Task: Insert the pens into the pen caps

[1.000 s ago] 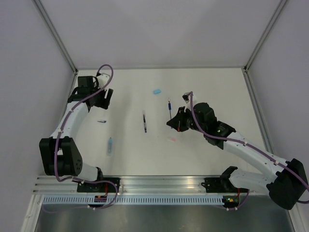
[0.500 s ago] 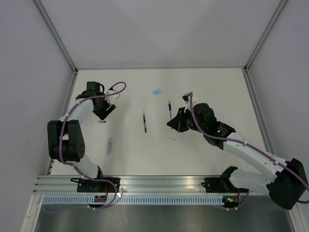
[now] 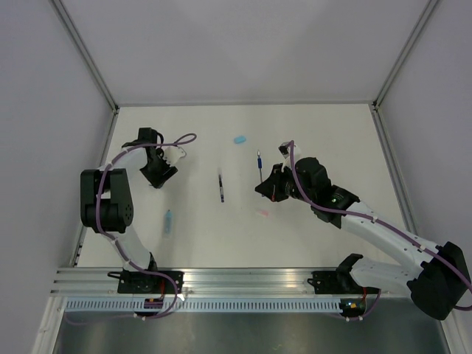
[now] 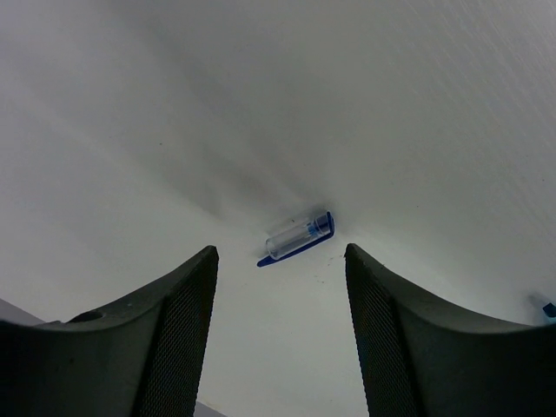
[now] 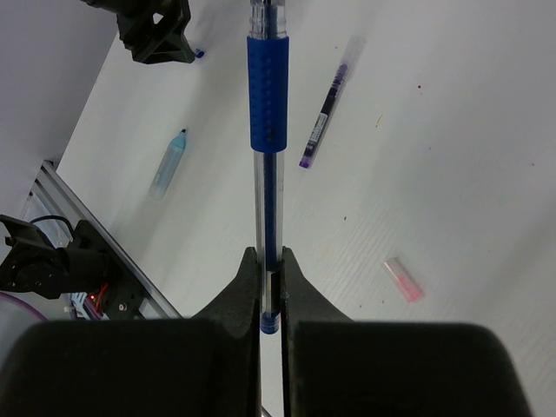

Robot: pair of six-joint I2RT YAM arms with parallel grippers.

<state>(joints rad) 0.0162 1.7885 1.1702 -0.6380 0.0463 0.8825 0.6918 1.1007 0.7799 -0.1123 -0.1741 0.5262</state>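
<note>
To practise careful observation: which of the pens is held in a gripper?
The blue-grip pen, clamped in the right gripper; the dark pen and the pale blue marker lie loose on the table.

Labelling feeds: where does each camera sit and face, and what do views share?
Top external: above, behind the bases, facing the white table; both arms show.
Left wrist: looks down at a small clear-and-blue cap framed by the open left end effector.
Right wrist: looks along the blue-gripped clear pen clamped in the right end effector.
Shared by top and right wrist: the pink cap.
</note>
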